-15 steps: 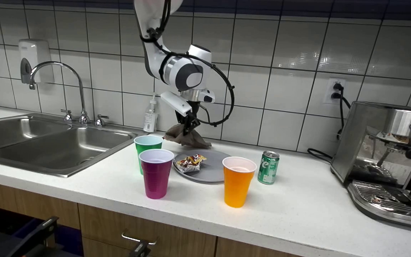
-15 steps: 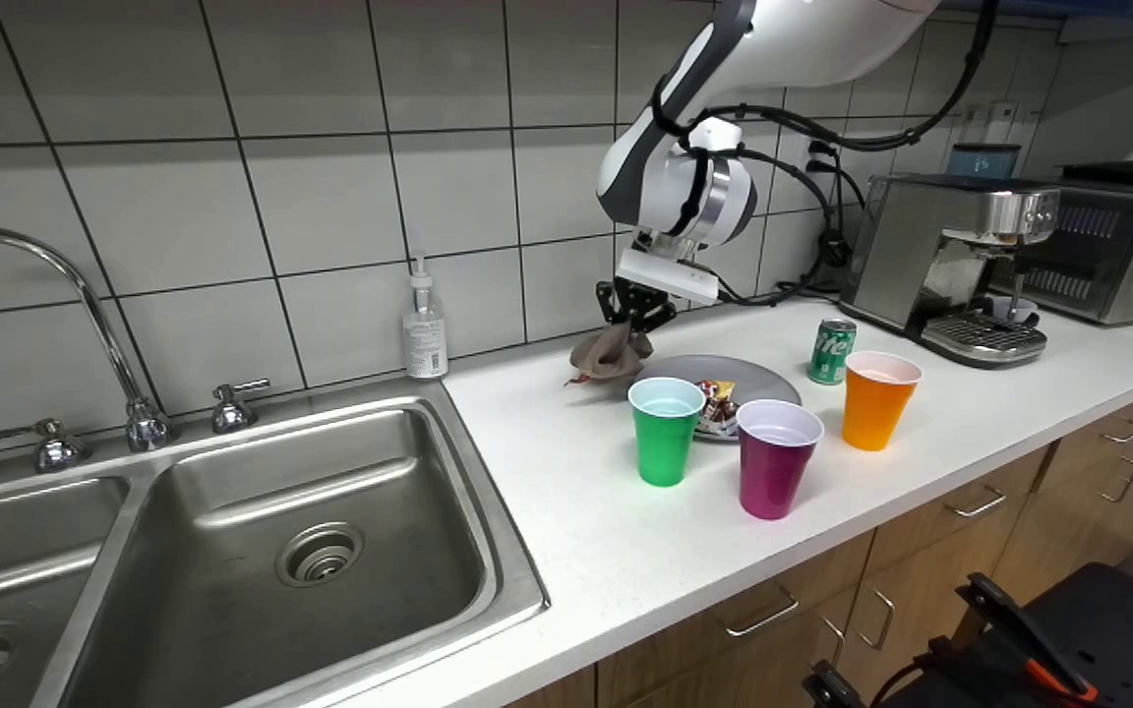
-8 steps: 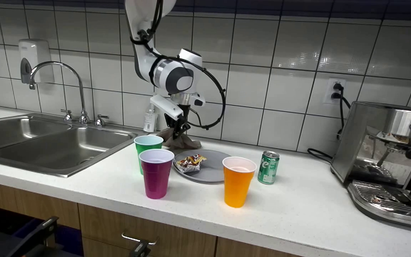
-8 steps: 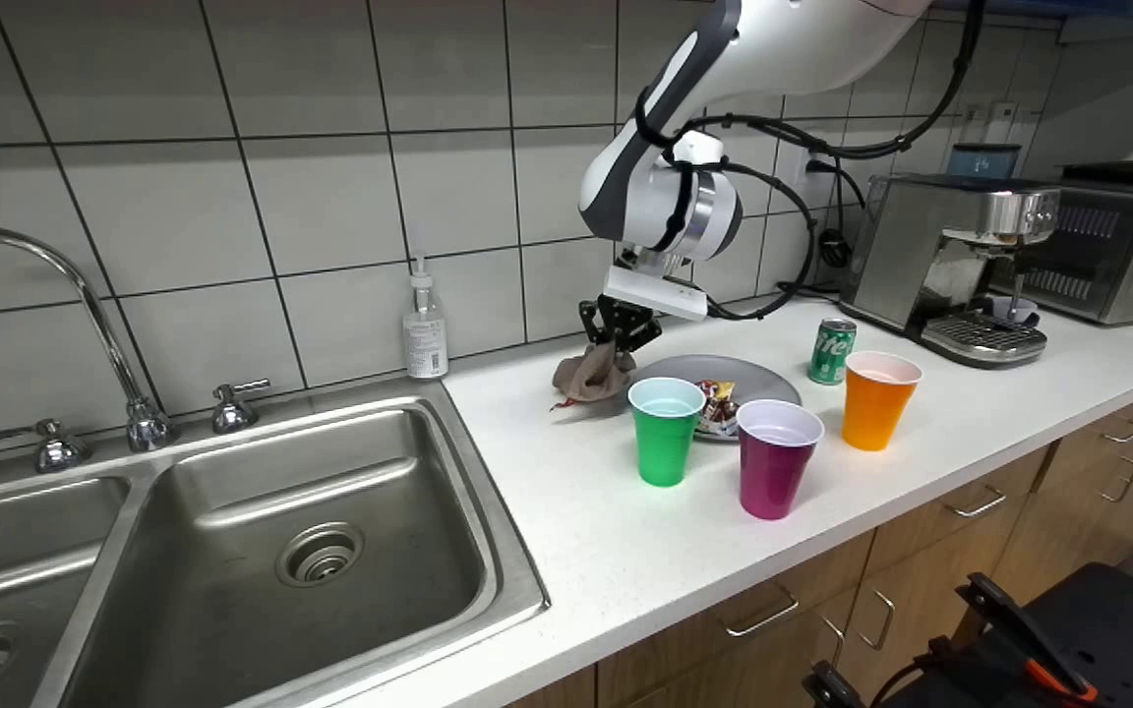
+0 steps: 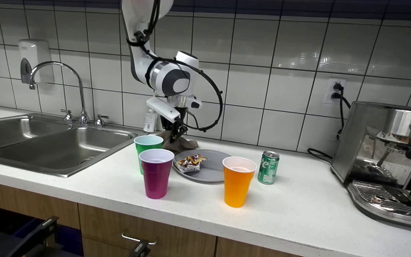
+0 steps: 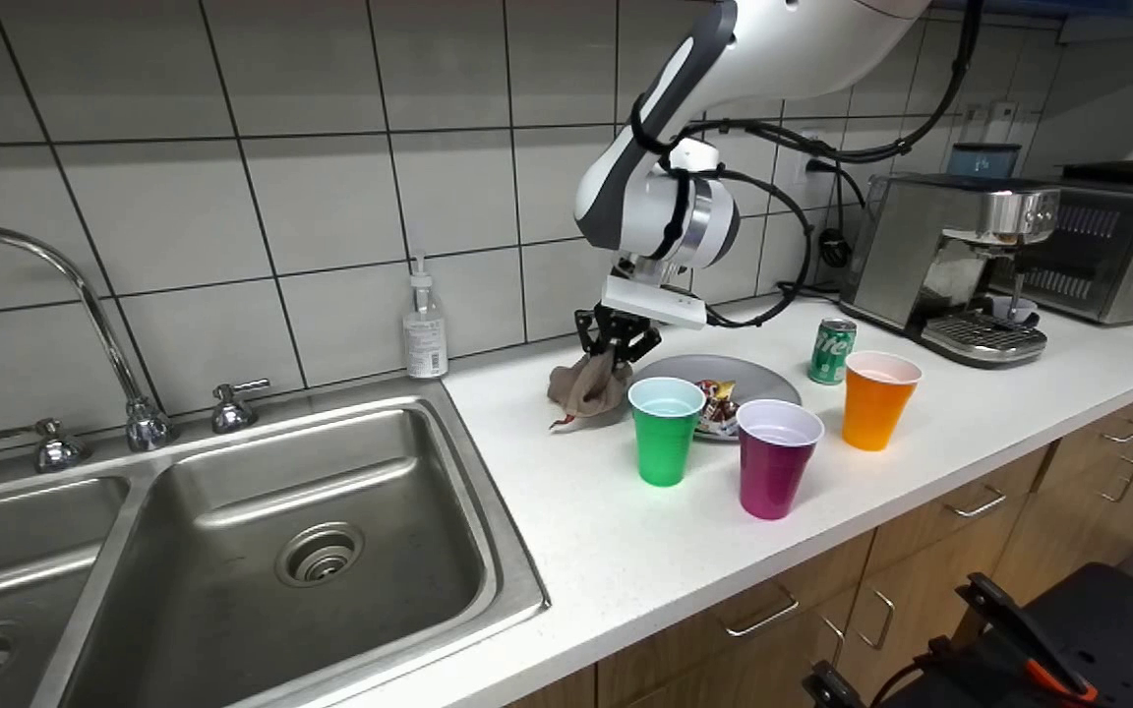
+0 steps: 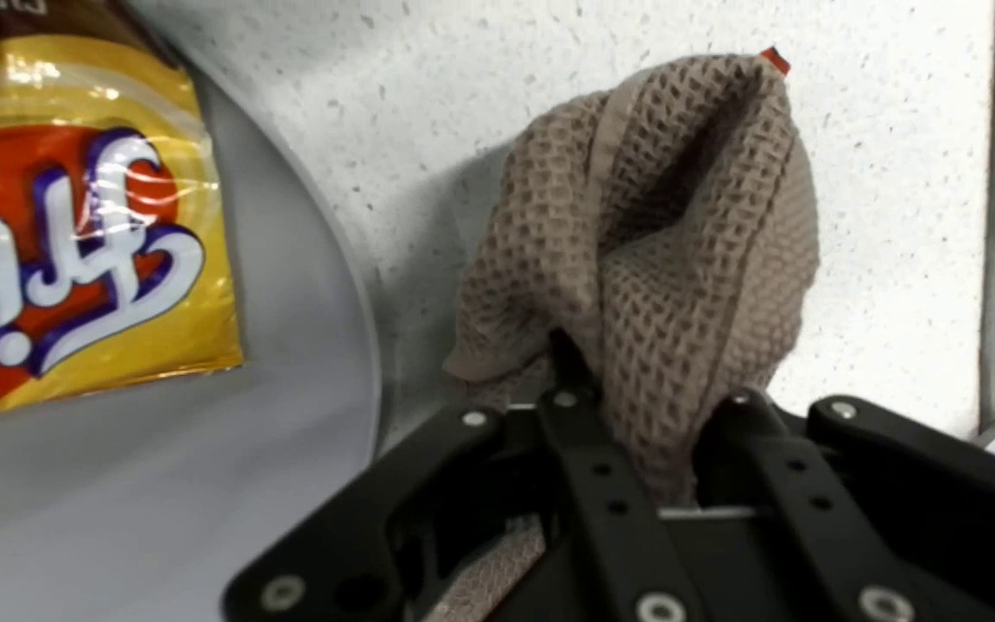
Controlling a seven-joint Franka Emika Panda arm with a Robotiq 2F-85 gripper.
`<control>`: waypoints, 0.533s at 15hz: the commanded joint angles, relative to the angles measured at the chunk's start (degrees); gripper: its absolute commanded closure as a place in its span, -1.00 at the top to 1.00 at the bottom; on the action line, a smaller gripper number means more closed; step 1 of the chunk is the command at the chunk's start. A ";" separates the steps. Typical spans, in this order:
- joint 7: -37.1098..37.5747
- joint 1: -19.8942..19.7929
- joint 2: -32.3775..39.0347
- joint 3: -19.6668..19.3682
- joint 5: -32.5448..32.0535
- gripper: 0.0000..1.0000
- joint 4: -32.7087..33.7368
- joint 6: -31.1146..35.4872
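Observation:
My gripper [image 5: 174, 137] is opening around a bunched brown waffle-weave cloth [image 7: 679, 276], with the cloth gathered between its fingers. The gripper [image 6: 616, 344] points down near the tiled wall, behind the grey plate. The cloth also shows in both exterior views [image 5: 184, 144] [image 6: 583, 385] and hangs to the counter or just above it; I cannot tell which. A small red tag sticks out at its corner. A yellow and brown candy bag [image 7: 83, 242] lies on the grey plate [image 7: 290, 458], beside the cloth in the wrist view. Part of the cloth is hidden by the gripper.
A green cup [image 6: 667, 433], a purple cup [image 6: 778, 462] and an orange cup [image 6: 878, 403] stand near the plate. A green can [image 5: 268, 167] stands behind the orange cup. A soap bottle [image 6: 425, 324], steel sink [image 6: 488, 492] and coffee machine [image 5: 380, 142] flank the counter.
My gripper has moved left in both exterior views, toward the soap bottle and sink, and slightly lower, carrying the cloth with it. The plate, cups and can have not moved.

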 commanded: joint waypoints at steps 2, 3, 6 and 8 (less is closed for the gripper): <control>-2.14 -0.54 -2.94 0.41 0.90 0.28 -2.91 0.06; -2.26 -0.56 -3.05 0.43 0.92 0.42 -3.07 0.12; -2.63 -0.68 -3.84 0.41 0.90 0.88 -3.72 -0.03; -2.94 -0.94 -4.93 0.29 0.90 1.00 -4.31 -0.57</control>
